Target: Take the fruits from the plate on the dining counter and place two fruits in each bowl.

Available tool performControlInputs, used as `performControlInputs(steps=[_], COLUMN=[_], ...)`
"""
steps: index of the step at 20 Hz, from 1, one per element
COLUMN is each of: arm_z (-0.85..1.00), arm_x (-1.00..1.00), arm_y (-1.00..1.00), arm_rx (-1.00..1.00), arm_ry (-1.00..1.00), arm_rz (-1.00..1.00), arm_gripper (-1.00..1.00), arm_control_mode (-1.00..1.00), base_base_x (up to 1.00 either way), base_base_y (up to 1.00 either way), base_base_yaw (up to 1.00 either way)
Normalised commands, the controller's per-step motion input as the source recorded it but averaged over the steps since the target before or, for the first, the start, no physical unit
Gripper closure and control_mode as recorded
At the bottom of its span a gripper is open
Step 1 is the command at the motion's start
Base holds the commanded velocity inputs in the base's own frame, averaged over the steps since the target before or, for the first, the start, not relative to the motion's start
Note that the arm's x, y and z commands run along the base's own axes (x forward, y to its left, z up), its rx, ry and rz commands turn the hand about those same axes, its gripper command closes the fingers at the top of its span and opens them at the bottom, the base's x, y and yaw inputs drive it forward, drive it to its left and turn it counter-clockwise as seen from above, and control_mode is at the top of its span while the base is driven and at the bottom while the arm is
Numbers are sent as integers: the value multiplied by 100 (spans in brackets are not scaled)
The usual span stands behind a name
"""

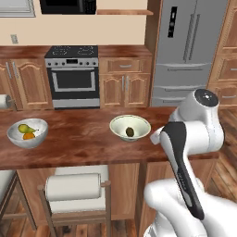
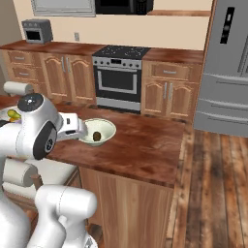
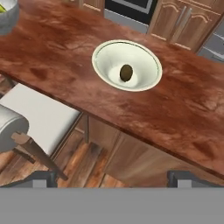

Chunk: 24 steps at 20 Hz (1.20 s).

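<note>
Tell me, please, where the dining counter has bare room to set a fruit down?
The dining counter lies bare between the left bowl and the right bowl, and from the right bowl to the counter's far end. Both bowl interiors are occupied: a pear and orange left, a dark fruit right.

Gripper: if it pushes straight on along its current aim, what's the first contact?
Probably the near bowl holding the dark fruit, or the counter just before its rim. The open gripper has nothing between it and them, though depth is hard to judge.
</note>
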Motion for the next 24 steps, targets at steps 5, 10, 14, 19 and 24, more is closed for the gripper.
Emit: performControlInputs(steps=[5, 10, 14, 19, 24], arm_z=[0, 0, 0, 0, 0], arm_x=[-12, -11, 0, 0, 0], arm_y=[0, 0, 0, 0, 0], arm_rx=[1, 0, 0, 0, 0], arm_ry=[0, 0, 0, 0, 0], arm_rz=[0, 0, 0, 0, 0], arm_gripper=[-100, -100, -100, -100, -100], arm_control_mode=[-100, -100, -100, 100, 100], base_base_x=[0, 0, 0, -65, -91], base_base_y=[0, 0, 0, 21, 78], base_base_yaw=[0, 0, 0, 2, 11])
